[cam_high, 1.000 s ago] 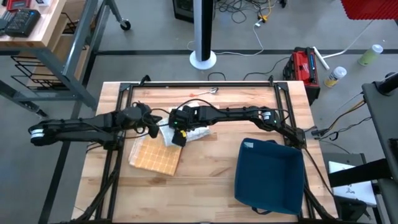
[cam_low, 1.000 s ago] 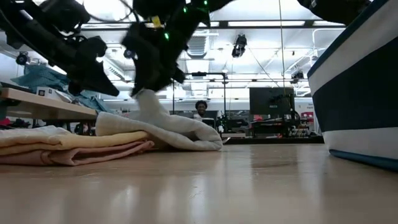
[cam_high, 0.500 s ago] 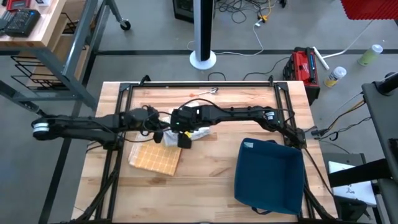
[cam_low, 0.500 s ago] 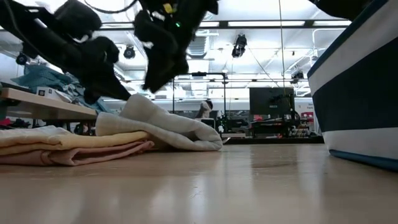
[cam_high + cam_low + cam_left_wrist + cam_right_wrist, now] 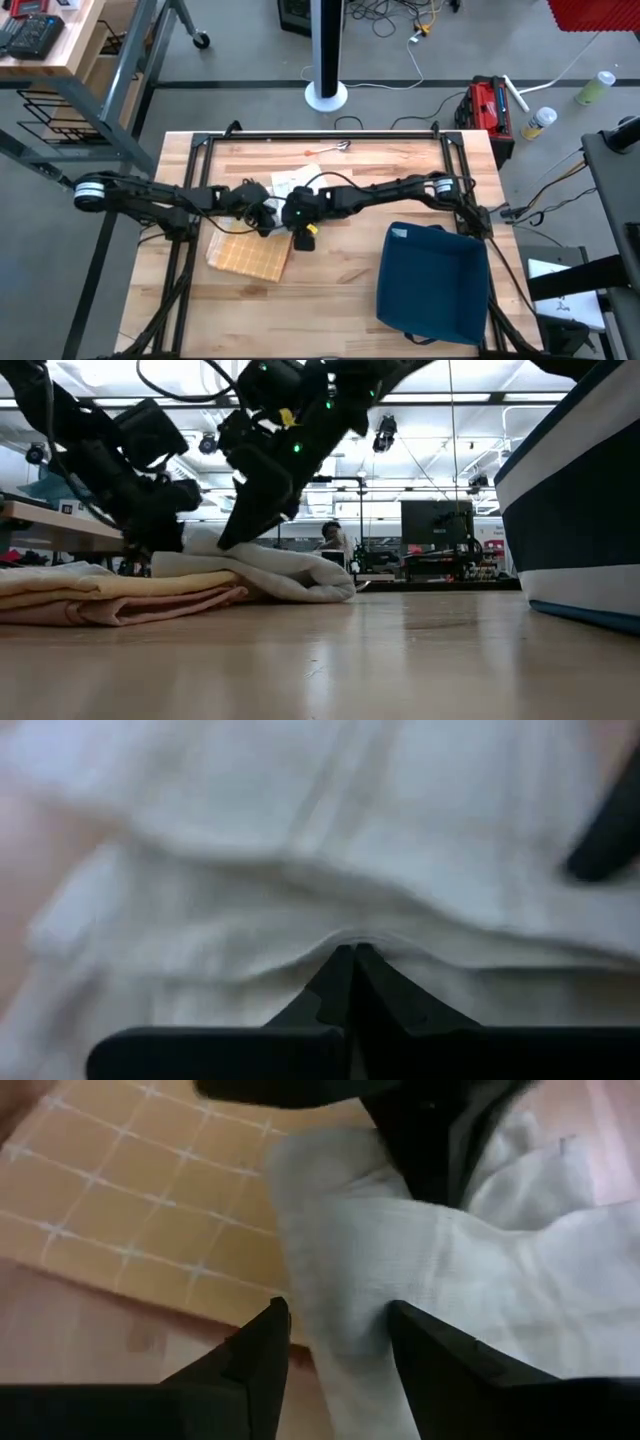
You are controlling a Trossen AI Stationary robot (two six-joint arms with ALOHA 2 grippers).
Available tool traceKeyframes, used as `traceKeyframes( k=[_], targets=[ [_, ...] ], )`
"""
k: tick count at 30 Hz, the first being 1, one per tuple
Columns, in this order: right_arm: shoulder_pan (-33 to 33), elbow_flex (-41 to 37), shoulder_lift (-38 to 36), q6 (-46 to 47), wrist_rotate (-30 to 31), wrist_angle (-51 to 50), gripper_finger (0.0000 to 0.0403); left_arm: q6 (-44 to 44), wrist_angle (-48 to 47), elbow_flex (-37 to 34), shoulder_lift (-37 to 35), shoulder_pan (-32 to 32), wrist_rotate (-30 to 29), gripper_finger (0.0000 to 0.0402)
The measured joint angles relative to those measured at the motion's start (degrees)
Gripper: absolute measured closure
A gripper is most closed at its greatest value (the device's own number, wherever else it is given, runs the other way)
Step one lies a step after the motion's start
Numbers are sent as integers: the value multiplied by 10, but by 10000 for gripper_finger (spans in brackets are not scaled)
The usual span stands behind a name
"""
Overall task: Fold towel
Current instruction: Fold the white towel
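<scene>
White towel (image 5: 420,1270) lay bunched beside my yellow cloth (image 5: 130,1210); left gripper (image 5: 352,965) pinched it closed, right gripper (image 5: 335,1325) straddled it, parted.

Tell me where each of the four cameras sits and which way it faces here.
High view: overhead, straight down on the table; both arms show.
Low view: at tabletop height, level across the white towel into the room; both arms drop in.
Left wrist view: on the left arm, left gripper shut on the white towel.
Right wrist view: on the right arm, right gripper straddling that towel beside the yellow towel.
All four share the white towel.
</scene>
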Motion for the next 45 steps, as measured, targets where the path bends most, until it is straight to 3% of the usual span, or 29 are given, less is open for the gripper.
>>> traceKeyframes(
  k=[5,13,19,25,31,41,45],
  targets=[
    [4,-41,0,4,5,90,279,-22,-84,-1,-37,0,-30,401],
    [11,-28,9,-17,-1,115,391,-38,-119,-1,-141,1,-158,401],
    [17,-26,7,-37,-6,163,400,-28,-136,12,-231,1,-182,401],
    [19,-27,8,-56,-11,157,401,-43,-151,29,-276,1,-113,402],
    [22,-37,10,-30,-32,138,387,-92,-165,28,-258,-1,16,402],
    [18,-37,-19,-36,-34,133,343,-94,-102,28,-104,-50,37,402],
    [8,-41,-20,-12,-35,111,335,-135,-100,28,-51,-73,63,402]
  ],
)
